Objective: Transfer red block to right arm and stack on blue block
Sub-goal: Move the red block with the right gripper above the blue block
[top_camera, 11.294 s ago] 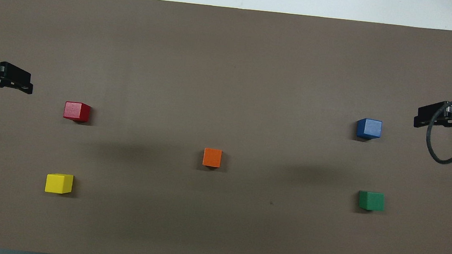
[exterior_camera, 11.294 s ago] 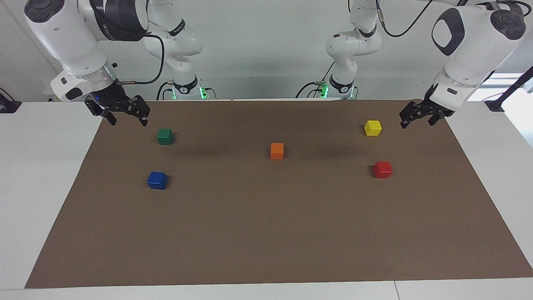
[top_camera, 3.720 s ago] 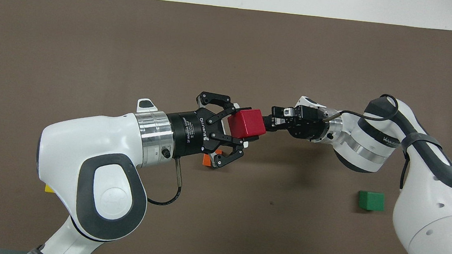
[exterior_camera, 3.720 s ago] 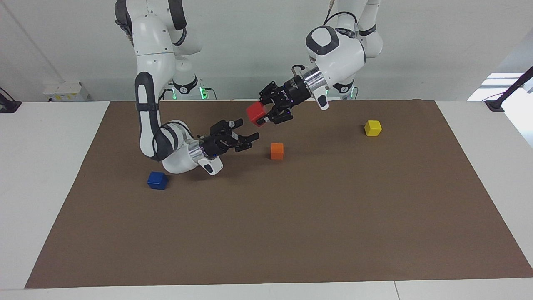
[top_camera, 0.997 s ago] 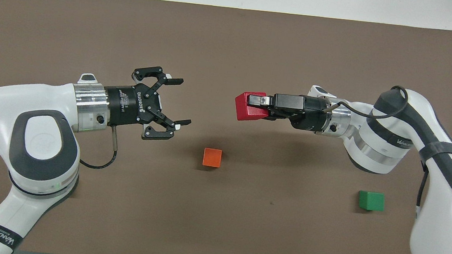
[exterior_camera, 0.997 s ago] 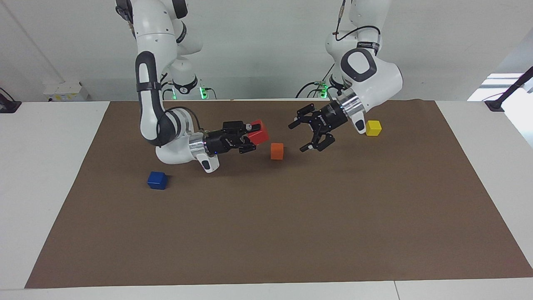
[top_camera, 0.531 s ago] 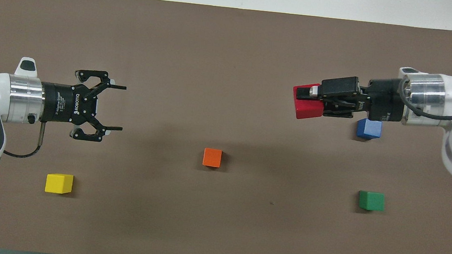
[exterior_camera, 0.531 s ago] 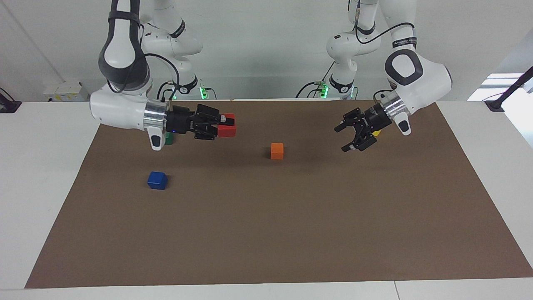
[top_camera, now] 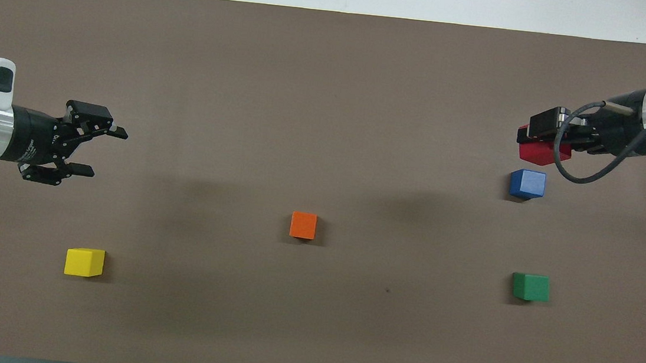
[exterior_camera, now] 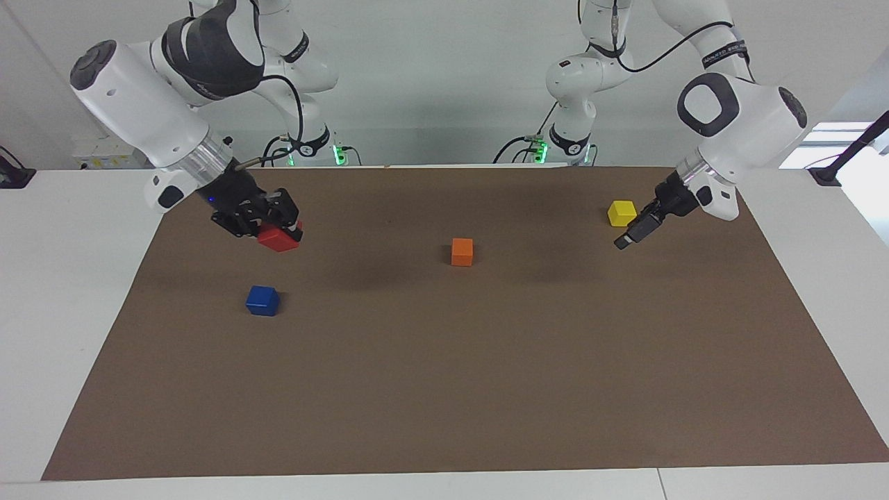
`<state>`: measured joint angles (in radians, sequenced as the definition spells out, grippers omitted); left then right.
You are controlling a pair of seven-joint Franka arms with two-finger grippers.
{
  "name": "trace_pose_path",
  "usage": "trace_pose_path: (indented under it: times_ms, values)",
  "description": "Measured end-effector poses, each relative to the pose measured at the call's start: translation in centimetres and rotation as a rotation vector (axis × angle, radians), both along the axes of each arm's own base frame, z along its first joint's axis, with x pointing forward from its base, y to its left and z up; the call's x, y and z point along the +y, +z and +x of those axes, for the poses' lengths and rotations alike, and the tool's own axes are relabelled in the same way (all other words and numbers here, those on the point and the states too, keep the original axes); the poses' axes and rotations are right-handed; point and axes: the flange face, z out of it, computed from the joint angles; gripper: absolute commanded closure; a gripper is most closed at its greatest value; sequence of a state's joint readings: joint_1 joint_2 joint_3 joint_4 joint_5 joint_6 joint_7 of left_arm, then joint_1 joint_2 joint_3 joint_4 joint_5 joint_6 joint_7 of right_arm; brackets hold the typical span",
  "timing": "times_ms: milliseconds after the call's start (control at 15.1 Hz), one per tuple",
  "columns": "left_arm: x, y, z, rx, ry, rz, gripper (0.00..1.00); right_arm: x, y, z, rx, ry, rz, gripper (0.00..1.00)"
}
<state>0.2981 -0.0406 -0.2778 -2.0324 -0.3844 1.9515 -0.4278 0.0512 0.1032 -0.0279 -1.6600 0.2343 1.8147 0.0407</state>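
The right gripper (exterior_camera: 278,232) was clamped on the red block (exterior_camera: 279,239), holding it in the air at the right arm's end of the table, over the brown mat (exterior_camera: 444,389) and not yet squarely above the blue block (exterior_camera: 262,301); in the overhead view the red block (top_camera: 541,152) showed just off the blue block (top_camera: 527,184) rather than covering it, and in the facing view clear mat lay between the two, so the cube was well short of touching its target. The left gripper (top_camera: 89,150) hung with its fingers spread and nothing in them, over the mat near the yellow block (exterior_camera: 621,212) at the left arm's end; that arm was drawing back. To judge by this, the handover was done, since the red cube sat in the right arm's grasp alone; what was left was to bring it directly over the blue block, lower it square onto the top face and let go. The orange block (exterior_camera: 462,251) lay mid-mat and the green block (top_camera: 530,287) nearer the robots than the blue one; neither stood in the way.
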Motion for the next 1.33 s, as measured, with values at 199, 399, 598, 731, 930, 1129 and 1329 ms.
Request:
trace_pose_path:
  times_ms: [199, 399, 598, 731, 930, 1129, 1329]
  values:
    - [1.2, 1.1, 0.0, -0.004, -0.168, 0.215, 0.0, -0.7, -1.8, 0.7, 0.006, 0.053, -0.194, 1.0]
    - [1.9, 3.7, 0.0, 0.002, -0.334, 0.271, 0.0, -1.2, -4.7, 2.1, -0.019, 0.086, -0.307, 1.0]
    - [3.1, 5.8, -0.2, 0.028, -0.45, 0.287, 0.0, -1.6, -9.1, 2.3, -0.065, 0.089, -0.32, 1.0]
    - [3.2, 7.2, -0.1, 0.067, -0.499, 0.313, 0.0, -1.7, -11.8, 1.9, -0.09, 0.068, -0.314, 1.0]
    - [1.8, 8.6, 0.8, 0.086, -0.571, 0.318, 0.0, -1.8, -15.0, 0.3, -0.125, 0.041, -0.303, 1.0]
    - [1.2, 8.3, 1.4, 0.102, -0.591, 0.307, 0.0, -3.7, -16.9, -1.7, -0.137, 0.012, -0.299, 1.0]
    - [0.7, 7.9, 1.4, 0.117, -0.605, 0.303, 0.0, -4.3, -17.6, -3.1, -0.133, 0.002, -0.297, 1.0]
